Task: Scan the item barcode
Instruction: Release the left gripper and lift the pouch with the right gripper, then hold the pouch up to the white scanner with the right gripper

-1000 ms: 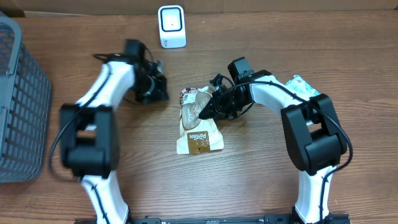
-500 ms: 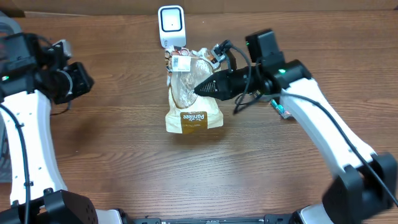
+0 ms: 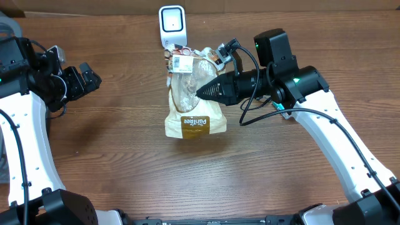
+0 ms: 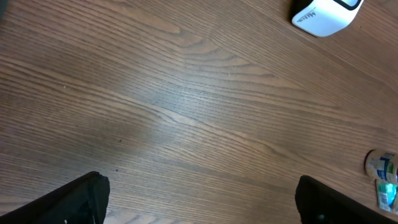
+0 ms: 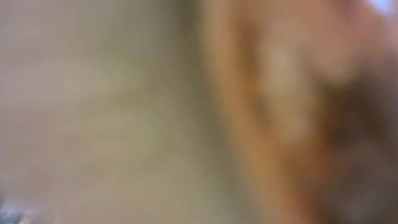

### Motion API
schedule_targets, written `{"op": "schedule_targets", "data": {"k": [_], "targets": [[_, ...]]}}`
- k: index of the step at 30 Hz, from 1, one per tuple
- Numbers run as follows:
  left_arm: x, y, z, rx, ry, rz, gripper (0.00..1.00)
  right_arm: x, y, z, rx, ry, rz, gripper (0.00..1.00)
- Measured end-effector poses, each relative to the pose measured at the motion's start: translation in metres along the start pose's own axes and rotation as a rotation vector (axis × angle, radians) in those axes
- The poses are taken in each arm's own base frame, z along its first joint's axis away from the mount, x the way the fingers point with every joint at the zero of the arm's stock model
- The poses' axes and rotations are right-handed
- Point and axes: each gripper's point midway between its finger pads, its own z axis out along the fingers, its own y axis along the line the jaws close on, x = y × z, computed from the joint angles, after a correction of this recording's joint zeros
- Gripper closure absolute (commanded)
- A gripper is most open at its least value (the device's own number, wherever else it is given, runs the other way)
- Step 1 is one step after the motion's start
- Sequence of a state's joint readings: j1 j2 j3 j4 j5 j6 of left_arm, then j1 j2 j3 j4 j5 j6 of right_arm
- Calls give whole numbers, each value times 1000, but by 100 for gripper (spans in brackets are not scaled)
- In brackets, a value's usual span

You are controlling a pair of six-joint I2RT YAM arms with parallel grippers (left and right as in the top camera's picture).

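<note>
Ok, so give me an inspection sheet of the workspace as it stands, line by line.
Surface: wooden table, no spills seen.
Job's things: bread bag, white label at its top, right in front of the white scanner.
Clutter: small teal-labelled item by the right arm; grey basket at the far left edge.
Grippers: left gripper open, empty; right gripper shut on the bread bag.
Cables: black cable looping below the right wrist.
Surroundings: cardboard behind the table.

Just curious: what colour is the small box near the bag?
The small plastic box is white; clearest overhead.
</note>
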State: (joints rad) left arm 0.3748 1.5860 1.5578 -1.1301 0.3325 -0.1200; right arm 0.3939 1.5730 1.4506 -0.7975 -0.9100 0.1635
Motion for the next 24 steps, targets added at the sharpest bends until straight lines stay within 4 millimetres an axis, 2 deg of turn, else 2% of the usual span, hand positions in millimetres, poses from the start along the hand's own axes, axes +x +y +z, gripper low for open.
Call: {"op": "schedule_targets", "data": {"k": [3, 6, 10, 13, 16, 18, 20, 24], "targets": [[0, 0, 0, 0, 0, 0, 0, -2, -12, -3, 161, 10, 39, 96], [0, 0, 0, -1, -1, 0, 0, -27, -15, -12, 335, -29, 6, 96], [0, 0, 0, -1, -1, 0, 0, -97, -21, -27, 594, -187, -159, 96], [0, 0, 0, -1, -1, 0, 1, -146, -37, -29, 775, -315, -322, 96], [0, 0, 0, -1, 0, 0, 1, -183, -62, -14, 962, -390, -486, 96], [0, 0, 0, -1, -1, 0, 0, -200, -81, 0, 1076, -408, -587, 96], [0, 0, 0, -1, 1, 0, 0, -211, -102, 17, 1181, -399, -688, 96], [0, 0, 0, -1, 0, 0, 0, -218, -143, 43, 1348, -308, -858, 96]]}}
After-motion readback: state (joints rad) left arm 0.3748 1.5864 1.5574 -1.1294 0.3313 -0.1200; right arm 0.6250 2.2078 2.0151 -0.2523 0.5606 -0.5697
